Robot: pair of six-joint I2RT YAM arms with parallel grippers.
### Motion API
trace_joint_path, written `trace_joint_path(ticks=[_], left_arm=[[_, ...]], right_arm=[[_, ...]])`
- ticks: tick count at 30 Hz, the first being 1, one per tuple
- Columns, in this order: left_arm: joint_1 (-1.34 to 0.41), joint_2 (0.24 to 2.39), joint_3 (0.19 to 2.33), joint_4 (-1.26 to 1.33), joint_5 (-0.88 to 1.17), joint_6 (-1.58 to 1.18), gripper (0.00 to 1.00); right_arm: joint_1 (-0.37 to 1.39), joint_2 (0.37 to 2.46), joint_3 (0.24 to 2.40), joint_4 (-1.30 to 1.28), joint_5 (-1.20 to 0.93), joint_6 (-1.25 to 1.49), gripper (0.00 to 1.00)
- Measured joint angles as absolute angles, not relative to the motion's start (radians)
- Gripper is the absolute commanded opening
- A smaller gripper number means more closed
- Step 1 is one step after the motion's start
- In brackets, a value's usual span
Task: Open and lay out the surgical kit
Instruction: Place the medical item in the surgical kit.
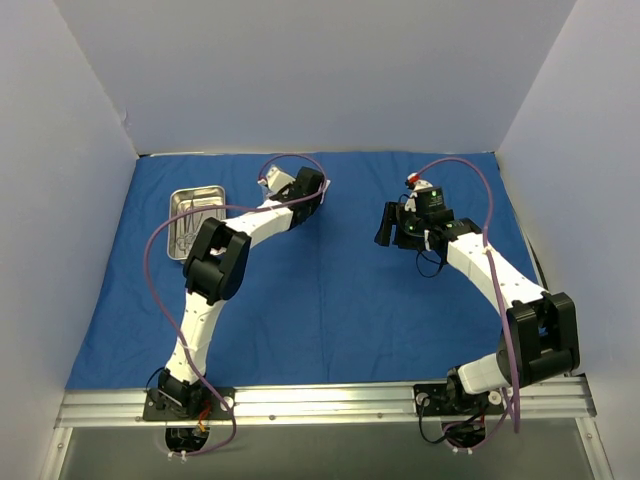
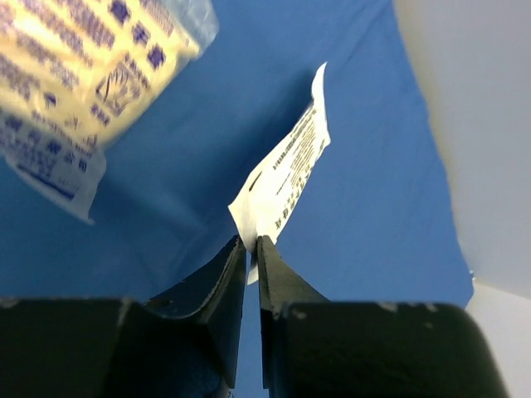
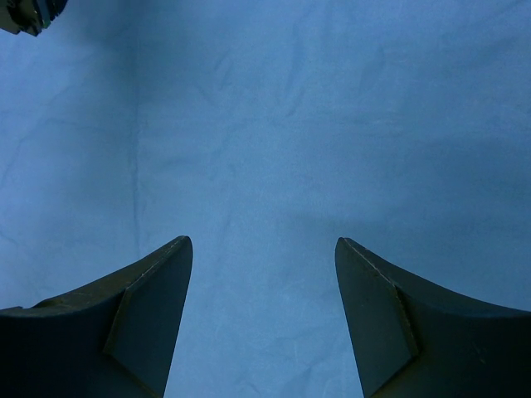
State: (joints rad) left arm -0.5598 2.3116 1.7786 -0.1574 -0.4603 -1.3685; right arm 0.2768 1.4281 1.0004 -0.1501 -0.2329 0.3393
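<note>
White printed packet looks light and floppy, pinched by its corner in the nearly closed left tool; edge grips suit it, while right tool gapes empty.

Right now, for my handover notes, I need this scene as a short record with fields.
blue cloth: spread flat
steel tray: far left on the cloth, instruments inside
left gripper: nearly closed around the edge of the printed packet; firm grip unclear
second packet: close by, blurred
right gripper: open, empty, above bare cloth
</note>
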Motion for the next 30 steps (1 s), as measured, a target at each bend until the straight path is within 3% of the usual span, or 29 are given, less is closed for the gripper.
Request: trace_joint_path(ticks=[13,21,23,30], left_arm=[[-0.601,2.312,1.775,-0.165,-0.411,-1.376,0.33],[-0.610,2.302,1.732,-0.176,-0.386,-1.367,0.54],[-0.610,2.288,1.702,-0.189,-0.377,-1.364,0.56],[-0.604,2.151,1.639,-0.272,-0.355,-1.251,0.82]], right_arm=[[0.277,1.428,0.988,-0.150,-0.233,0.339,0.65],[0.277,1.428,0.988,-0.150,-0.233,0.340,0.65],[0.277,1.428,0.988,-0.150,-0.233,0.340,0.65],[0.277,1.428,0.990,-0.150,-0.233,0.339,0.66]])
